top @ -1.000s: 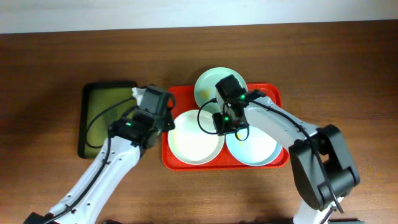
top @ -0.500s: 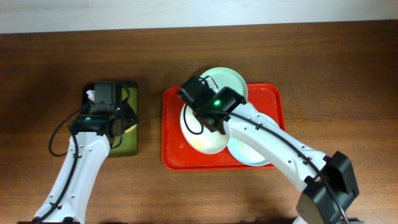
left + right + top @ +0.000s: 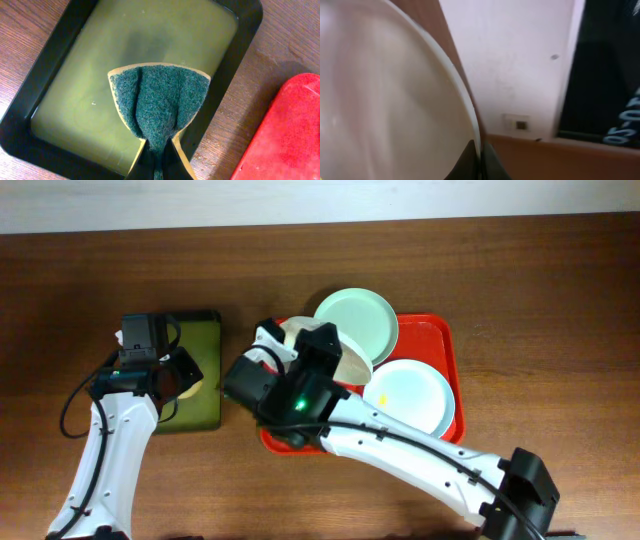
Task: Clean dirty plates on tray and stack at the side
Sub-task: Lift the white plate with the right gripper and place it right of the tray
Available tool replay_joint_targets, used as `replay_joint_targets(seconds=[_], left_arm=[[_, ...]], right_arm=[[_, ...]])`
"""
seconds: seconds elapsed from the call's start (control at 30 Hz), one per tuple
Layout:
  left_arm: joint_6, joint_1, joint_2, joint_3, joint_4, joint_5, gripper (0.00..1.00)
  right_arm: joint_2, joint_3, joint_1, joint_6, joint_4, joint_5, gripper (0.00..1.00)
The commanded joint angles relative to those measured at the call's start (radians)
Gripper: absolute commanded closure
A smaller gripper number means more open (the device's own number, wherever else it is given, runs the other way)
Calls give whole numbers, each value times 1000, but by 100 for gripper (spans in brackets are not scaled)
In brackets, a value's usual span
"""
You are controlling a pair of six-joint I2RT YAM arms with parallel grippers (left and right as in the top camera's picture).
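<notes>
The right gripper pinched the rim of the white plate, jaws closed tight on it, its fingers mostly cut off at the wrist view's bottom edge. Overhead, that plate stood tilted above the left part of the red tray, half hidden by the arm. The green plate overhung the tray's far rim. The blue plate lay flat inside, at right. The left gripper clamped a folded sponge over the black tray, with bare table around.
</notes>
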Motion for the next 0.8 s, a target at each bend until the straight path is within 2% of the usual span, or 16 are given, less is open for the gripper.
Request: replay_joint_targets(seconds=[0.0, 0.2, 0.27, 0.37, 0.53, 0.57, 0.67, 0.7, 0.77], left_arm=[[21, 5, -15, -3, 0, 8, 100], [21, 5, -15, -3, 0, 8, 100], [21, 5, -15, -3, 0, 7, 100], [32, 5, -15, -3, -1, 8, 100], [32, 5, -15, -3, -1, 8, 100], [32, 5, -15, -3, -1, 8, 100], [32, 5, -15, -3, -1, 8, 100], [32, 5, -15, -3, -1, 8, 100], [32, 5, -15, -3, -4, 8, 100]], right_arm=[[-28, 23, 23, -132, 15, 97, 96], [-28, 23, 25, -120, 21, 55, 96], [-27, 19, 9, -48, 21, -111, 96], [-19, -2, -39, -40, 21, -293, 96], [-24, 1, -93, 74, 62, -177, 96], [-27, 1, -101, 97, 66, -222, 96], [-11, -4, -168, 76, 34, -631, 96], [1, -5, -199, 95, 29, -674, 96], [3, -5, -270, 249, 47, -674, 96]])
